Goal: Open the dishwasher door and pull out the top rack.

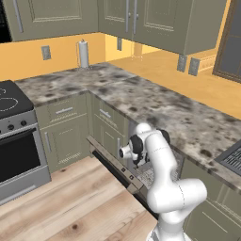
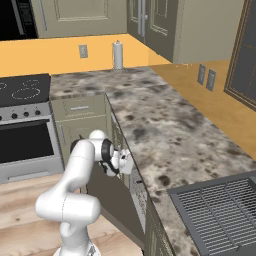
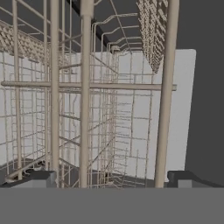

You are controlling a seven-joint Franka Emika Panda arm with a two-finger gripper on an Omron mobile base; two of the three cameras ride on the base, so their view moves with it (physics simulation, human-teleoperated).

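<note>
The dishwasher door (image 1: 113, 164) hangs open and tilted down under the counter, its tan top edge strip with small dark buttons facing the room. Its dark grey face (image 2: 107, 200) shows beside my arm. My hand reaches into the opening above the door. The gripper (image 3: 111, 179) is open, one dark fingertip (image 3: 41, 177) at each lower corner of the hand view with nothing gripped between them. The top rack (image 3: 109, 109), a thin light-grey wire grid, stands right in front of the fingers, with tan bars crossing it. A patch of the rack (image 1: 151, 176) shows beside my forearm.
A stove with a black-glass oven door (image 1: 19, 155) stands to the left across the wood floor (image 1: 70, 207). The speckled stone counter (image 1: 155, 103) runs above the dishwasher, with a paper towel roll (image 1: 83, 54) at the back. A dark ribbed grid (image 2: 220, 210) lies at the right.
</note>
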